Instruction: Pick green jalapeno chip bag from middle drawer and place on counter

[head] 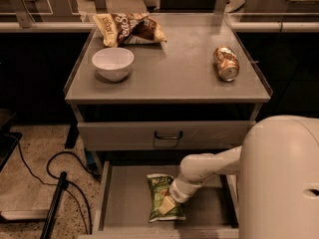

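The green jalapeno chip bag [160, 190] lies flat on the floor of the open middle drawer [124, 198], near its front. My gripper [167, 205] reaches down from the right on the white arm and sits on the bag's lower right part. The counter [172, 71] is the grey cabinet top above the drawer.
On the counter stand a white bowl [112, 63], a brown-and-cream chip bag [130, 28] at the back left, and a tipped can [226, 62] at the right. A closed drawer front with a black handle [168, 135] is above the open drawer. Black cables [55, 183] lie on the floor at left.
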Tool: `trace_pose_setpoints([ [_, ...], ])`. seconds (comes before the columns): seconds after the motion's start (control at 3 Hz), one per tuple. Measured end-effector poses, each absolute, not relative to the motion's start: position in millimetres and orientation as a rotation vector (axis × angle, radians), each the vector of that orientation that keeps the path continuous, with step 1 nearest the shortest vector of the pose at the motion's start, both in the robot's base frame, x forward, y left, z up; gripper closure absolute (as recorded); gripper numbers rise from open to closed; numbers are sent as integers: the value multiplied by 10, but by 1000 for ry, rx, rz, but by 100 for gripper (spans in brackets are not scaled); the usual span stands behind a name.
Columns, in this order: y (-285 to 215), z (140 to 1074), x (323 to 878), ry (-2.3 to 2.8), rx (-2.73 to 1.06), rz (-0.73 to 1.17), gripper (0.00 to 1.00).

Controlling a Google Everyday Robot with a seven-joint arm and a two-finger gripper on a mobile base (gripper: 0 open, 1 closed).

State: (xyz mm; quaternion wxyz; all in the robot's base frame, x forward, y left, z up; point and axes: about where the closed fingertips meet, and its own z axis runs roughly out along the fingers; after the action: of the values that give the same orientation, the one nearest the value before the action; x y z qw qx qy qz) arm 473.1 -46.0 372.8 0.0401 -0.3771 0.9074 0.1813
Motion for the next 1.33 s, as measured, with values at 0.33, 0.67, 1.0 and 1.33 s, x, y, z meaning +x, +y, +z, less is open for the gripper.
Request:
trace_pose_setpoints([
  [0.33,-460,3728,4731,2780,-1155,556,64],
  [0.67,-460,3728,4731,2780,-1155,556,87],
  [1.0,-460,3728,4731,2780,-1155,556,100],
  [1.33,-460,3728,4730,2780,-1155,556,100],
])
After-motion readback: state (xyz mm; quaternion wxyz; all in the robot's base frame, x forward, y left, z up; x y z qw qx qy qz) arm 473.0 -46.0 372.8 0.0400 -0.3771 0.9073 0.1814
